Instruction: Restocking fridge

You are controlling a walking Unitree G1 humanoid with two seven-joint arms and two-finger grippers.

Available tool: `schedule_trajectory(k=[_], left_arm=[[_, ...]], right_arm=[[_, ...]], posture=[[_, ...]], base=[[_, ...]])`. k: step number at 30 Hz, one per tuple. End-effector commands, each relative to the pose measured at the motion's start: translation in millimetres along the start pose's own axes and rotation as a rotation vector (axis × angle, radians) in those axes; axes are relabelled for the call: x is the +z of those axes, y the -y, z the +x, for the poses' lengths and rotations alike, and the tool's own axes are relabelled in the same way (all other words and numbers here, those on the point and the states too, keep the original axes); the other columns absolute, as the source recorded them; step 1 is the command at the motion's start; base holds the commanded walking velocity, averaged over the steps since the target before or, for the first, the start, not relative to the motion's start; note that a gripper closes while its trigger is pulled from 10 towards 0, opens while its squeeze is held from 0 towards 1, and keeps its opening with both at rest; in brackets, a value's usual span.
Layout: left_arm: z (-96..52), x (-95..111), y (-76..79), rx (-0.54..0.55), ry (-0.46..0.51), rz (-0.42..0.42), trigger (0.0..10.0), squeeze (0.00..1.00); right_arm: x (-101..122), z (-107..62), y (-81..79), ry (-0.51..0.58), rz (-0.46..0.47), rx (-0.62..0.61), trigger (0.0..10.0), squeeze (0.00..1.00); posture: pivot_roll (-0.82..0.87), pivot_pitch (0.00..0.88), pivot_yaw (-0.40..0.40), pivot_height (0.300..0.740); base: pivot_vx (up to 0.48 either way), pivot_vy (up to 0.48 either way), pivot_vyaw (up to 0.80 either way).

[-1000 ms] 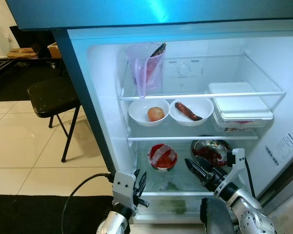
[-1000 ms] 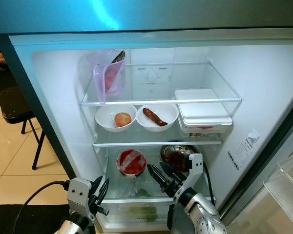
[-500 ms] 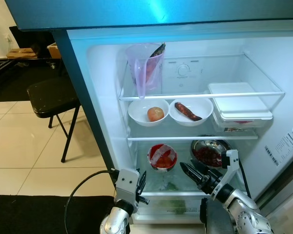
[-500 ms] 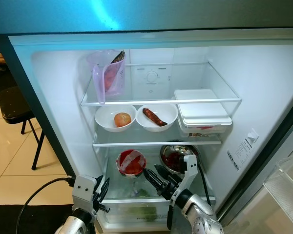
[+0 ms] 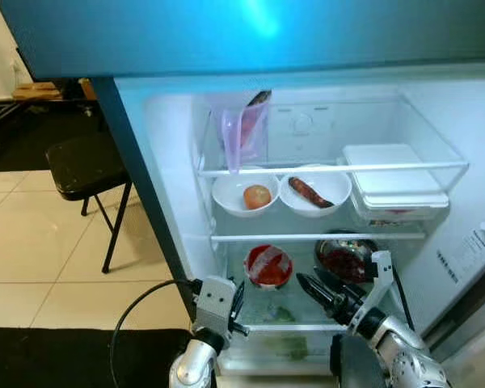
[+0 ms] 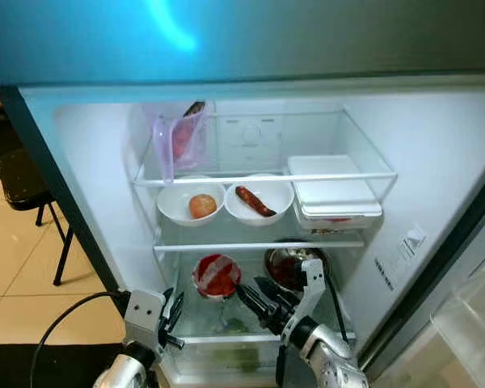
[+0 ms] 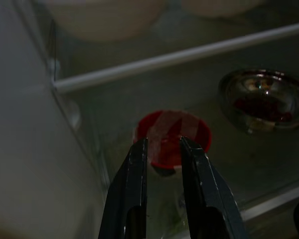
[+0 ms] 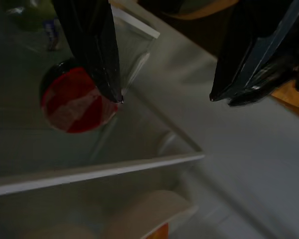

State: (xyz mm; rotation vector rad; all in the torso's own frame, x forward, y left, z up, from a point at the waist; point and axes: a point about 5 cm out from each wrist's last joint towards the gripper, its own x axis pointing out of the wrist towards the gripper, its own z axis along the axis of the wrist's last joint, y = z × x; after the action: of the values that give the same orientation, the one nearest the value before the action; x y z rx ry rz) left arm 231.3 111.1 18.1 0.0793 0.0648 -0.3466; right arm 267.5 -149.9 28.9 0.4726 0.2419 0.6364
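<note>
The fridge stands open in front of me. On its lowest glass shelf (image 5: 307, 317) sit a red bowl covered with film (image 5: 268, 265) and a steel bowl of red food (image 5: 345, 255). My right gripper (image 5: 313, 283) is open and empty, low in front of that shelf, between the two bowls and pointing toward the red one (image 8: 77, 104). My left gripper (image 5: 237, 297) hovers at the fridge's lower left edge with a narrow gap between its fingers (image 7: 137, 164), aimed at the red bowl (image 7: 173, 137) and holding nothing.
Above are two white bowls (image 5: 244, 192) with food, a white lidded box (image 5: 394, 179) and a purple jug (image 5: 242, 133). Greens lie in the drawer (image 5: 287, 347). A black chair (image 5: 85, 162) stands left on the tiles, a dark mat (image 5: 65, 356) lies below, and the door bin (image 6: 469, 323) is right.
The view has tilted up slightly. My right gripper has edged left toward the red bowl, still open. My left gripper has risen a little.
</note>
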Motion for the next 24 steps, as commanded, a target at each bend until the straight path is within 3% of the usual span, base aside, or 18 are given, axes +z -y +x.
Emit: schedule_trajectory(k=[1,14,24], left_arm=[[-0.8,-2.3,0.5,-0.004,-0.006,0.009,10.0,0.0],[-0.8,-3.5,1.5,-0.006,-0.006,0.014,10.0,0.0],[-0.3,-4.1,3.7,-0.019,-0.005,0.019,10.0,0.0]], right_arm=[[-2.0,0.5,0.9,-0.013,-0.01,-0.011,10.0,0.0],[-3.1,-5.0,2.3,0.016,0.037,0.025,10.0,0.0],[-14.9,-12.8,11.0,-0.042,0.036,-0.053,10.0,0.0]], posture=[[-0.03,0.0,0.004,0.581],[-0.03,0.0,0.007,0.601],[-0.03,0.0,0.008,0.621]], base=[[0.0,0.0,0.0],[0.0,0.0,0.0],[0.0,0.0,0.0]])
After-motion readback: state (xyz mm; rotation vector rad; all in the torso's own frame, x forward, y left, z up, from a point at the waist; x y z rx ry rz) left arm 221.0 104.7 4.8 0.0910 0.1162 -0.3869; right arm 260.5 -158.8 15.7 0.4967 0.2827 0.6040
